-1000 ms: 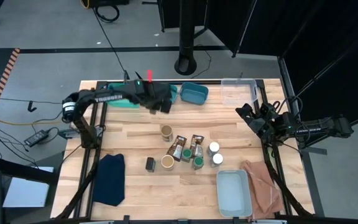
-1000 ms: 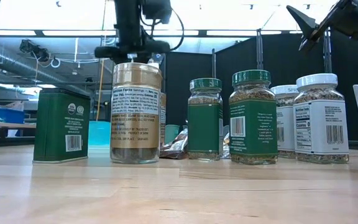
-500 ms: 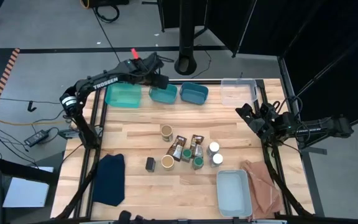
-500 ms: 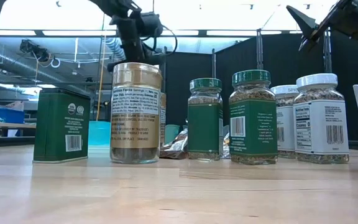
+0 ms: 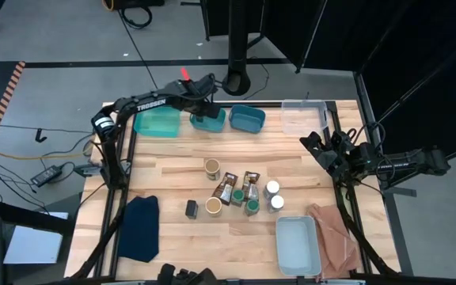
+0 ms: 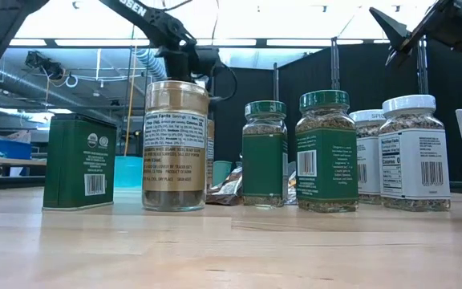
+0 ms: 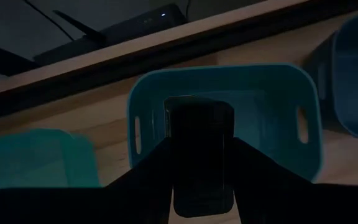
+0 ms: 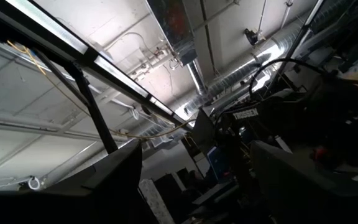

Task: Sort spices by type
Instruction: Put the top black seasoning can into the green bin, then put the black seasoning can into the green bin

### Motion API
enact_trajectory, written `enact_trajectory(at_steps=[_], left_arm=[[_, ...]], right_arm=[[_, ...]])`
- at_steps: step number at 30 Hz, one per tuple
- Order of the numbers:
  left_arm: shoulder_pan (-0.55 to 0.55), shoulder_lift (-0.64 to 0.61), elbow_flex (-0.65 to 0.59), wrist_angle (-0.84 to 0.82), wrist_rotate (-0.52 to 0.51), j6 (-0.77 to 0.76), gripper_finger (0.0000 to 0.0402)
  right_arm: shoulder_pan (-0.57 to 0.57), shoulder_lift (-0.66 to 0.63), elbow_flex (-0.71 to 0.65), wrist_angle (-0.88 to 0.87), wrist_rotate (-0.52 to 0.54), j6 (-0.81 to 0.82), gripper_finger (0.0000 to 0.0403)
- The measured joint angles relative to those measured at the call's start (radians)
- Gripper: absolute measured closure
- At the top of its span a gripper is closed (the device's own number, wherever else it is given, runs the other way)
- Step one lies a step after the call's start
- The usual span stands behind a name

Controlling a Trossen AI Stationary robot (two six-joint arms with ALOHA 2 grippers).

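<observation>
My left gripper (image 5: 205, 109) is shut on a dark rectangular tin (image 7: 201, 155) and hangs over the middle teal bin (image 5: 209, 121) at the table's far edge. The other spices stand mid-table: two tan-topped jars (image 5: 212, 167) (image 5: 213, 206), a dark tin (image 5: 191, 209), two flat packets (image 5: 228, 187), green-lidded jars (image 5: 252, 207) and white-lidded jars (image 5: 272, 188), all resting on their bases. My right gripper (image 5: 317, 144) waits open at the table's right edge, pointing up, with nothing between its fingers. My left gripper pinches the dark tin by its two opposite sides (image 7: 178, 149) between its two fingers. The fingers (image 7: 157, 163) come from above, slanting down toward the far edge. The tin hangs clear above the floor of the middle teal bin (image 7: 272, 93).
A teal bin (image 5: 156, 121) stands left of the middle one, a darker blue bin (image 5: 247, 119) and a clear bin (image 5: 302, 119) to its right. A pale bin (image 5: 298, 245) and a brown cloth (image 5: 335, 237) sit near right, a dark blue cloth (image 5: 138, 227) near left.
My left gripper, still shut, has swung from the near side of the teal bins toward the table's far edge and then come down and a little to the right over the middle teal bin.
</observation>
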Motion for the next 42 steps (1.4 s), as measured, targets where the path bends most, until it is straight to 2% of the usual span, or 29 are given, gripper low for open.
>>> enact_trajectory(at_steps=[12, 27, 37, 42], left_arm=[[0.018, 0.013, -0.040, 0.053, -0.004, 0.000, 0.0279], [0.039, 0.013, -0.083, 0.108, 0.052, 0.005, 0.0276], [0.039, 0.011, -0.083, 0.128, 0.051, 0.006, 0.0207], [0.039, 0.011, -0.083, 0.128, 0.054, 0.008, 0.0189]], right_arm=[[0.000, 0.000, 0.000, -0.006, 0.000, 0.000, 0.0096], [0.000, 0.000, 0.000, -0.016, 0.000, 0.001, 0.0096], [0.000, 0.000, 0.000, -0.017, 0.000, 0.000, 0.0096], [0.000, 0.000, 0.000, -0.017, 0.000, 0.000, 0.0096]])
